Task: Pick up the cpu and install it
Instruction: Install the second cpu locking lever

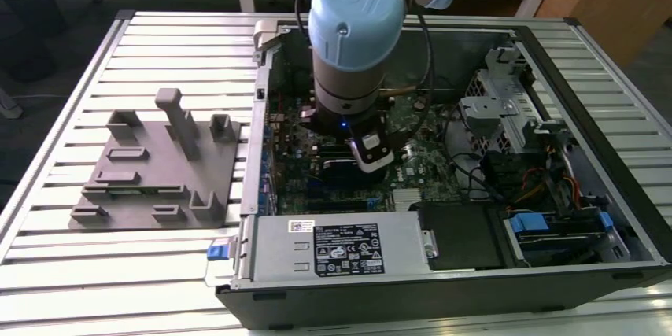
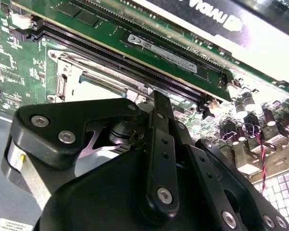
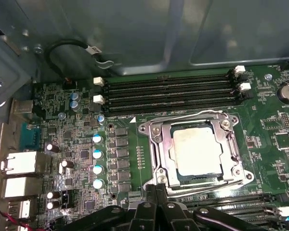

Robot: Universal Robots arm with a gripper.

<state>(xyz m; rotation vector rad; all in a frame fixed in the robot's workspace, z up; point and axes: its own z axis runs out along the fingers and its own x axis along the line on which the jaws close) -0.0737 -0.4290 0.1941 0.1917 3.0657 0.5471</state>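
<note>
The cpu (image 3: 196, 150), a flat square chip with a pale metal top, lies inside the black motherboard socket, framed by the socket's metal frame (image 3: 155, 153). In the first wrist view my gripper (image 3: 160, 183) stands just off the frame's edge, beside the cpu rather than over it. Its fingers are drawn together, with nothing seen between them. In the second wrist view the gripper (image 2: 159, 103) and its black linkage cover most of the socket. A pale strip of the cpu (image 2: 97, 89) shows past it. In the exterior view the arm (image 1: 352, 53) reaches down into the open computer case.
Memory slots (image 3: 168, 91) run alongside the socket, and a row of capacitors (image 3: 97, 161) stands on its other side. A grey fixture plate (image 1: 157, 171) with upright blocks lies on the slatted table at the exterior view's left. The power supply (image 1: 336, 245) and the drive bays (image 1: 536, 163) crowd the case.
</note>
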